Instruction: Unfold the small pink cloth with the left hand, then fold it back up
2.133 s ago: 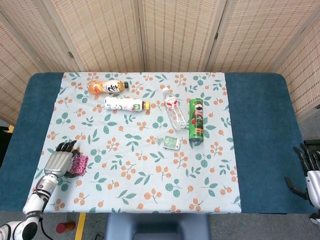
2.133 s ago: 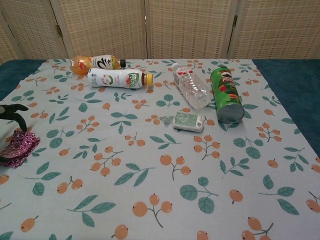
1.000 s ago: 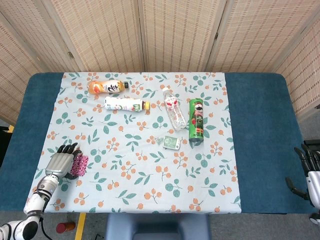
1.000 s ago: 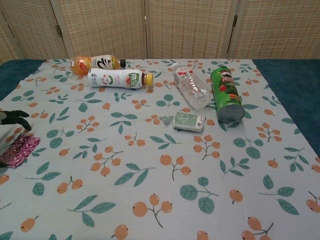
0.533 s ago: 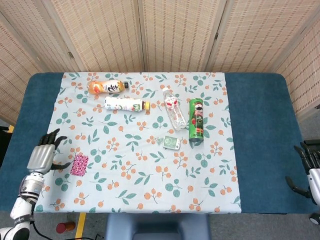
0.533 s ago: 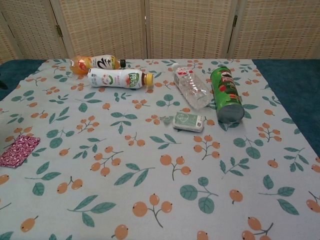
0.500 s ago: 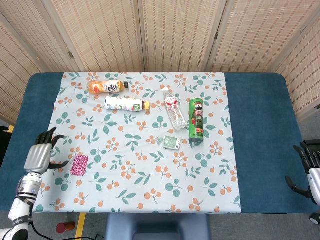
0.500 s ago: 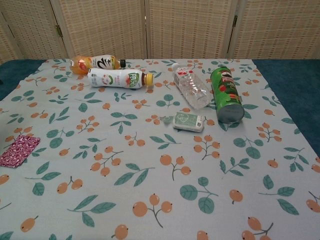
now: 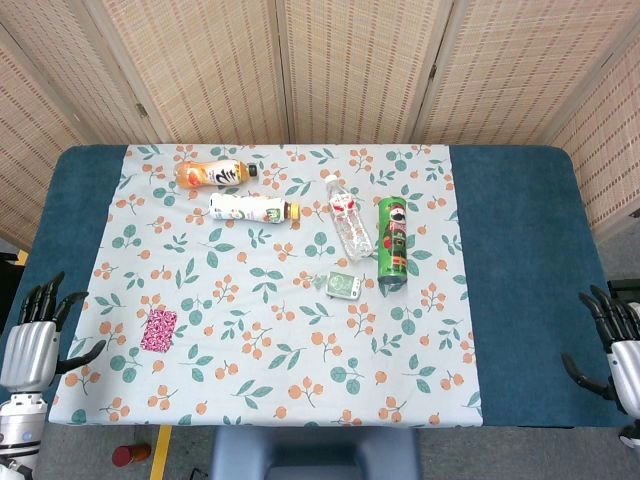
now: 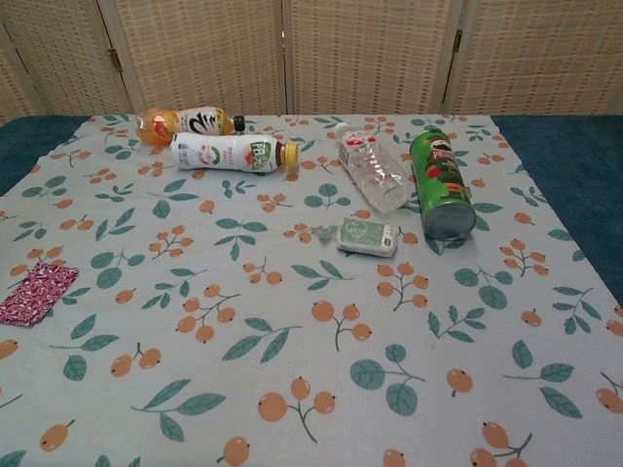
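Observation:
The small pink cloth (image 9: 159, 329) lies flat and folded into a small rectangle on the floral tablecloth, near its left side; in the chest view the pink cloth (image 10: 35, 293) sits at the far left edge. My left hand (image 9: 34, 340) hovers off the table's left front corner, fingers spread, holding nothing, well apart from the cloth. My right hand (image 9: 612, 352) hangs at the far right edge of the head view, fingers apart and empty. Neither hand shows in the chest view.
At the back lie an orange bottle (image 9: 211, 172), a white bottle (image 9: 252, 208), a clear water bottle (image 9: 348, 220) and a green chip can (image 9: 392, 242). A small green packet (image 9: 343, 285) lies mid-table. Blue table borders (image 9: 520, 270) flank the floral cloth.
My left hand let go of the pink cloth and drew back left and toward me, off the table. The cloth now lies flat and folded. The right hand barely moved.

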Robot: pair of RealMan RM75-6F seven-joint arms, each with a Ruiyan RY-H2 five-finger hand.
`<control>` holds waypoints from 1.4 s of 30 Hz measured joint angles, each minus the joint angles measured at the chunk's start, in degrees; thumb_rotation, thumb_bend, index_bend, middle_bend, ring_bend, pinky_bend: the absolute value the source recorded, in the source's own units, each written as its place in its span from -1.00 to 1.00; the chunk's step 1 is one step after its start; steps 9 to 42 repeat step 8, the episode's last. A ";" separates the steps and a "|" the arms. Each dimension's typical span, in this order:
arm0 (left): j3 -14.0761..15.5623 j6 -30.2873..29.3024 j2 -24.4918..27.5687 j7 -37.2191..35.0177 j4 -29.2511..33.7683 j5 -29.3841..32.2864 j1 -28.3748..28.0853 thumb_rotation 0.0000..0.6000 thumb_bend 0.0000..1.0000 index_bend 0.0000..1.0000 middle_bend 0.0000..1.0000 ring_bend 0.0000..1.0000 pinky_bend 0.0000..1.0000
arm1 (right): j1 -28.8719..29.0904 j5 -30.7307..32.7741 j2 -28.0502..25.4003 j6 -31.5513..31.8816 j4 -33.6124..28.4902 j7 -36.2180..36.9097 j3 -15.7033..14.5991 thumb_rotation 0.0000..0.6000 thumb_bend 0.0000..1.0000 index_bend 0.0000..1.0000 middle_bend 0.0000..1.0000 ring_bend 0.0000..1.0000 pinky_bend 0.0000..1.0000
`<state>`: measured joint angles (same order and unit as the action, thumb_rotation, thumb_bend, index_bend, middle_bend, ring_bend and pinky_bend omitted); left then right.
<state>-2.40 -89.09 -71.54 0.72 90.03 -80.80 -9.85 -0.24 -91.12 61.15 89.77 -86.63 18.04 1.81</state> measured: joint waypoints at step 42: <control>1.55 -2.10 -0.44 0.94 0.97 -3.37 2.26 1.00 -0.53 -0.47 -1.00 -1.00 -1.00 | 1.52 -2.09 1.08 0.05 0.35 -2.84 0.26 1.00 -0.27 -0.96 -0.91 -1.00 -1.00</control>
